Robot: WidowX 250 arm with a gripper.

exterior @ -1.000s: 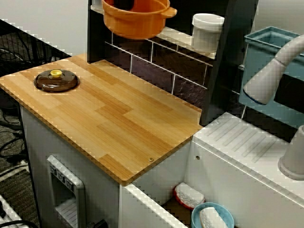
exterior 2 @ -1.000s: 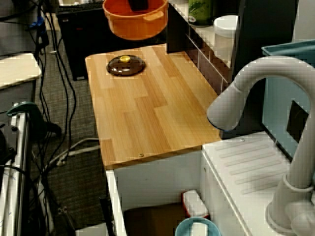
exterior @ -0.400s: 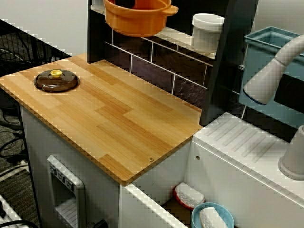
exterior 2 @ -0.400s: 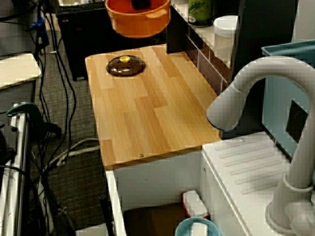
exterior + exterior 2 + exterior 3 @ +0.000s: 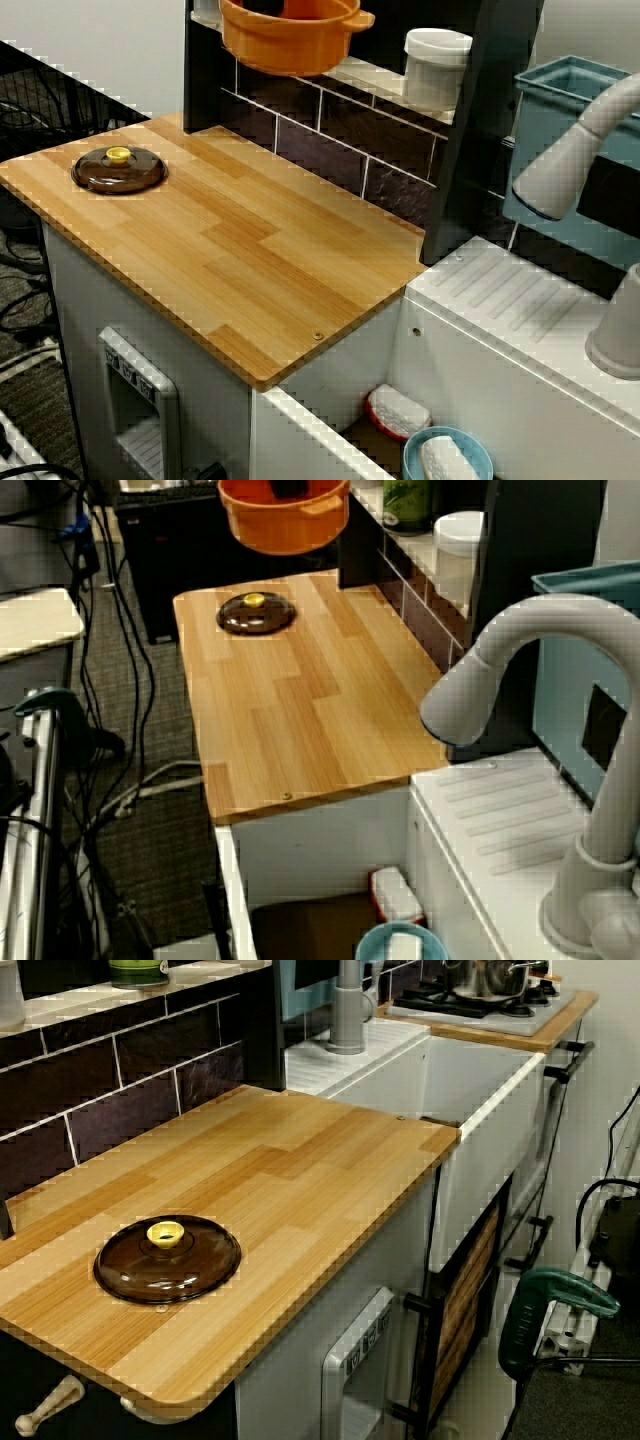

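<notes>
Your gripper (image 5: pixel 285 488) clamps the orange pot (image 5: pixel 283 522) aloft over the wooden counter (image 5: pixel 262 255) bearing a brown lid (image 5: pixel 118 170); cables (image 5: pixel 135 792) cross the floor (image 5: pixel 160 865).

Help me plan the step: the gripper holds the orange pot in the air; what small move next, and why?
Probably lower the round orange plastic pot a little: the gripper holds it, it hangs above the wooden countertop, and the brown glass lid with yellow knob seems off to one side.

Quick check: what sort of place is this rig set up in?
Probably a toy kitchen: a wooden counter, a white sink with a grey tap, and an orange pot in the jaws.
</notes>
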